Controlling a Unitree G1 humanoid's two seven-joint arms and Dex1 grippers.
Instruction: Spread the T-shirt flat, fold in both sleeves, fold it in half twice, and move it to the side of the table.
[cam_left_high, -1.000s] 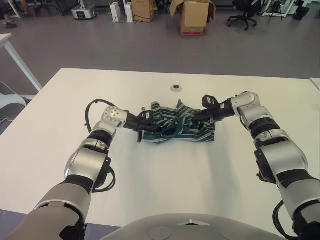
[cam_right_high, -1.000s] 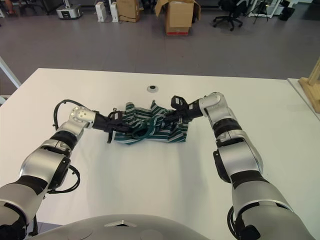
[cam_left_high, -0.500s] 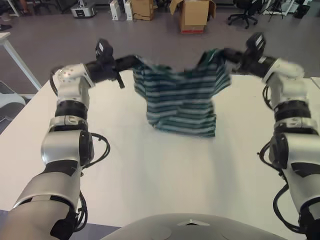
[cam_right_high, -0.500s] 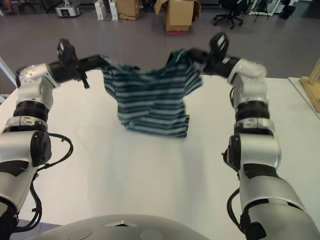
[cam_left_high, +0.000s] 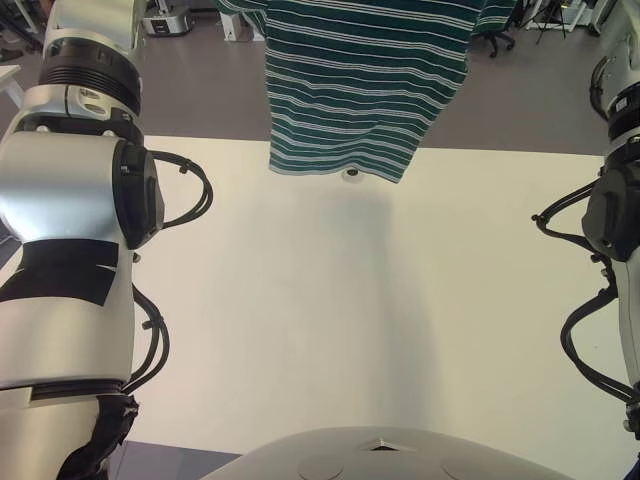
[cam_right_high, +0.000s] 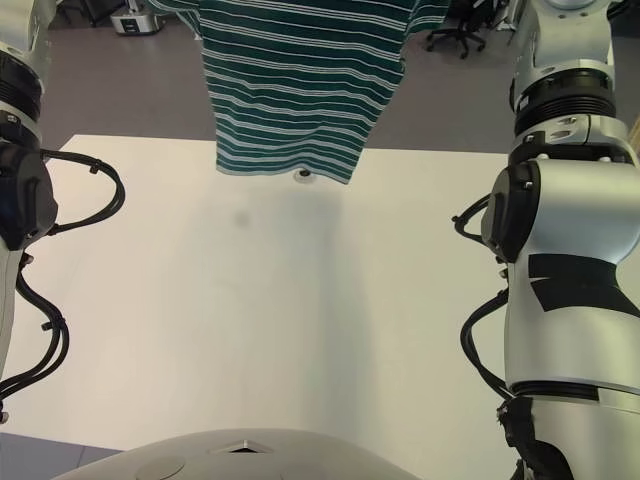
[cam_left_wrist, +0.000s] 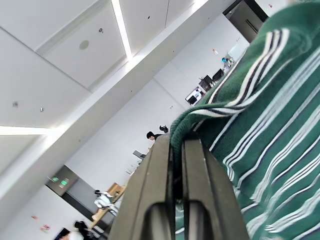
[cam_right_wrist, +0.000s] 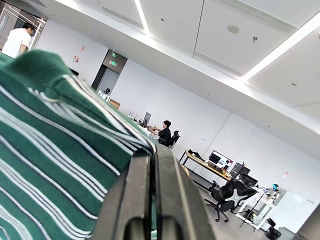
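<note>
**Head camera:** The green-and-white striped T-shirt (cam_left_high: 365, 80) hangs in the air over the far edge of the white table (cam_left_high: 330, 330). Its upper part is cut off by the top of the picture. The loose hem partly covers a small round object (cam_left_high: 350, 173) that sits on the table near that far edge. The left arm (cam_left_high: 75, 200) rises along one side and the right arm (cam_left_high: 615, 200) along the other, both running up out of the picture. Grey floor (cam_left_high: 200, 90) stretches behind the shirt, and an office chair (cam_right_high: 455, 42) stands just past the shirt's right edge.

**Left wrist view:** The left gripper (cam_left_wrist: 177, 145) has its two dark fingers pressed together, pinching a rolled edge of the shirt. Striped cloth spills away beside the fingers and blocks much of the room behind. A long ceiling light strip (cam_left_wrist: 122, 27) runs overhead.

**Right wrist view:** The right gripper (cam_right_wrist: 151, 162) is likewise clamped on a fold of the striped fabric, which bunches up against the fingers. Beyond it are a white ceiling and a desk with a monitor (cam_right_wrist: 218, 160).
</note>
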